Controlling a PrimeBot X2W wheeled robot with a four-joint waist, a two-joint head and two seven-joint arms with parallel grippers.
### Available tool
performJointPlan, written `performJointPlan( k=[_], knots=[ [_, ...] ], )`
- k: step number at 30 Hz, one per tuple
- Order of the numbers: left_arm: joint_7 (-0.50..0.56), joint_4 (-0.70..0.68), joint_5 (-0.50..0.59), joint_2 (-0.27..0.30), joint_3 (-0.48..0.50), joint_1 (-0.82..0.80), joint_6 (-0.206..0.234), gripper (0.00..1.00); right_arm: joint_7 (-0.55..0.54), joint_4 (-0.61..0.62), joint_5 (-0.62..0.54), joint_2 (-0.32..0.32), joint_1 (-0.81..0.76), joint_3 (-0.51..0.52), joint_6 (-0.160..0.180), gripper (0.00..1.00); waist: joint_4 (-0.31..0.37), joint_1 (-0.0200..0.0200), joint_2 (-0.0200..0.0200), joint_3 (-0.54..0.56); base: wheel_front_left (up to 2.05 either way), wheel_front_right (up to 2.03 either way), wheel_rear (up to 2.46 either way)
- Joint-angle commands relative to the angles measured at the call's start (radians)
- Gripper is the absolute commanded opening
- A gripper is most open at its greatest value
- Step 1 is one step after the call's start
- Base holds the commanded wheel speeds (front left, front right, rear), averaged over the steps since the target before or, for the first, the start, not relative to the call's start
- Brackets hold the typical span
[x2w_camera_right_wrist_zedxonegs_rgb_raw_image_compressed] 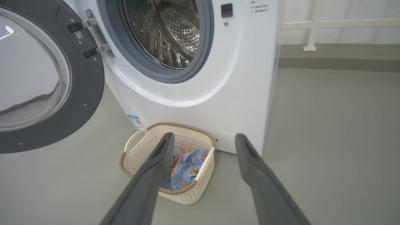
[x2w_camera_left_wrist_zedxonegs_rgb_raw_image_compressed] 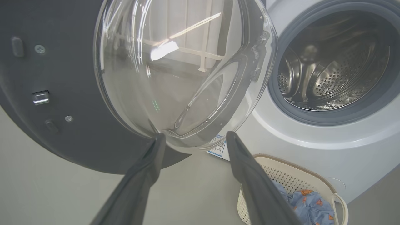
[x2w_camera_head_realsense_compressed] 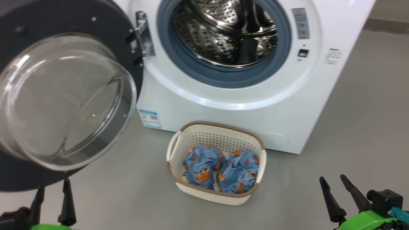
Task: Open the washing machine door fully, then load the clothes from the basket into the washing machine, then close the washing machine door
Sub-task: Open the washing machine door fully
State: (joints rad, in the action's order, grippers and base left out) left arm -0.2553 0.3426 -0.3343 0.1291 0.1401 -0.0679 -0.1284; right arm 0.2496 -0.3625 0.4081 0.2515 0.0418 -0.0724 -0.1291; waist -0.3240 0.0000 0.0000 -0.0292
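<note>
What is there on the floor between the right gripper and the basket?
Nothing but bare grey floor: in the head view, the stretch from the right gripper to the basket holds no object.

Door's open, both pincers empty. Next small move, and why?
Probably lower the right pincer toward the right-hand bundle of the clothes in the basket. The washing machine door stands wide open, the drum looks empty, both bundles lie in the basket, and that pincer is open and nearer.
</note>
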Motion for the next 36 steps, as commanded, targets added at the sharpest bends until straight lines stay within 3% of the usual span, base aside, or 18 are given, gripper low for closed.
performJointPlan(
  k=[1, 19, 36],
  knots=[
    [-0.006, -0.043, -0.016, 0.043, 0.008, 0.001, -0.002, 1.00, 0.012, 0.026, 0.004, 0.011, 0.004, -0.013, -0.002, 1.00, 0.040, 0.0000, 0.0000, 0.012, 0.00, 0.00, 0.00],
    [-0.006, -0.130, -0.133, 0.105, -0.156, 0.039, -0.002, 1.00, 0.012, 0.050, -0.003, 0.019, -0.007, 0.023, -0.002, 1.00, 0.259, 0.0000, 0.0000, 0.010, 0.00, 0.00, 0.00],
    [-0.006, -0.154, -0.166, 0.107, -0.174, 0.063, -0.002, 1.00, 0.012, 0.056, -0.006, 0.014, 0.001, 0.043, -0.002, 1.00, 0.341, 0.0000, 0.0000, 0.010, 0.00, 0.00, 0.00]
  ],
)
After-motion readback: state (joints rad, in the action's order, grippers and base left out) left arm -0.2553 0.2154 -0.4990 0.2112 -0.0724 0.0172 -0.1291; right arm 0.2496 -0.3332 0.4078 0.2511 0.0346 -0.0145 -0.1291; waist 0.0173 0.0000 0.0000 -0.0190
